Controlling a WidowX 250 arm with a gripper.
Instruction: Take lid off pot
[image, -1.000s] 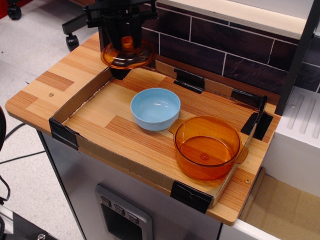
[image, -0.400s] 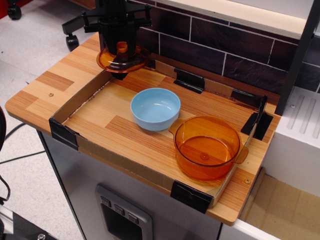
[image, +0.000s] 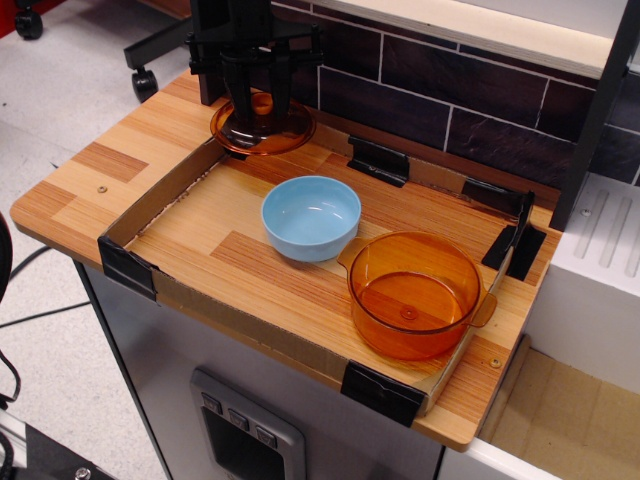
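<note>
At the back left corner of the wooden counter (image: 90, 175), the black gripper (image: 262, 112) comes straight down over the lid (image: 263, 132), its fingers closed on the amber knob. Compared with a moment ago, the lid has slid a touch to the right and sits lower and flatter, right at the far left corner of the cardboard tray (image: 160, 196); whether it rests on the rim or hangs just above it, I cannot tell. Over at the near right corner of the tray, the pot (image: 414, 294) stands open and upright exactly where it was, well apart from its lid. Between them, the light blue bowl (image: 311, 216) has not budged, just beside the pot's left handle.
</note>
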